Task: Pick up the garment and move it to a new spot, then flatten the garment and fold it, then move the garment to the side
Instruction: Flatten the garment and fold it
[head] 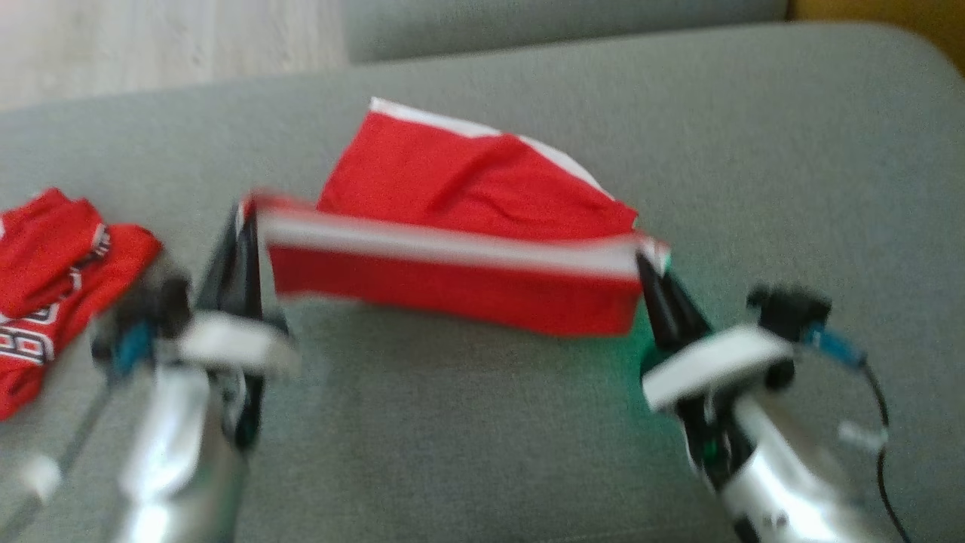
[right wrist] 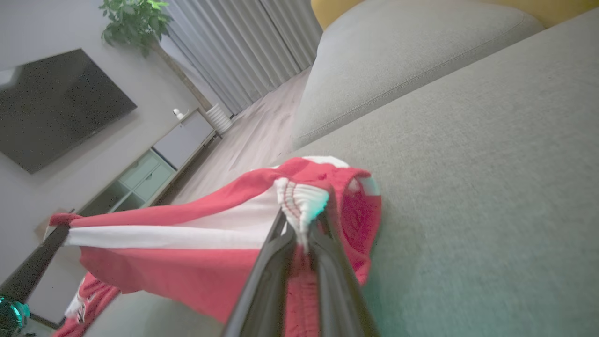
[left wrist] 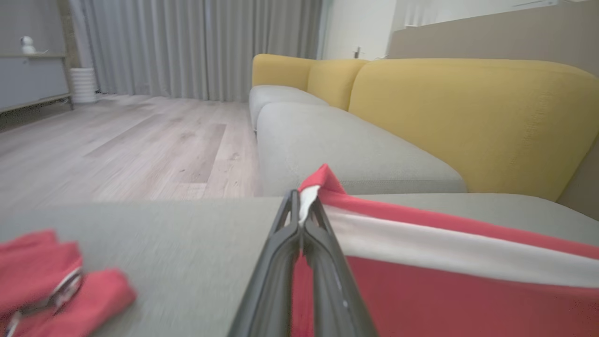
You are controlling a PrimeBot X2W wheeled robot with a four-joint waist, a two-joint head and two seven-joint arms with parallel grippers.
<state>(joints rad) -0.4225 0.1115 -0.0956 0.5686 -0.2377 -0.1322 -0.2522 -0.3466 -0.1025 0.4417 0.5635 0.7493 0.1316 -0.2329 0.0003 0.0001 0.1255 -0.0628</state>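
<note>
The head view is smeary, so my left claw (head: 247, 215) and right claw (head: 650, 264) look like dark smudges in it. I cannot read the writing on the other red top (head: 53, 279), which lies past the left claw's outer side. Both arms are cut off at the bottom edge. The garment (head: 467, 196) is red with a white band. It hangs stretched between the two claws, and I cannot tell how much of it touches the seat past their tips. The left wrist view is sharper. It shows the left claw pinched tight on one corner of the white band, with a little red tip poking up above the fingers. The right wrist view shows the right claw pinched tight on the bunched, ribbed end of the band, and the left claw far off at the other end. Under both claws is a grey sofa seat (head: 482, 422). Ahead of the left claw are a yellow sofa back (left wrist: 468, 117), a wooden floor (left wrist: 117, 140) and grey curtains (left wrist: 187, 47). Beyond the right claw are a dark TV (right wrist: 56, 103), a green plant (right wrist: 133, 18) and a low cabinet (right wrist: 154, 173).
</note>
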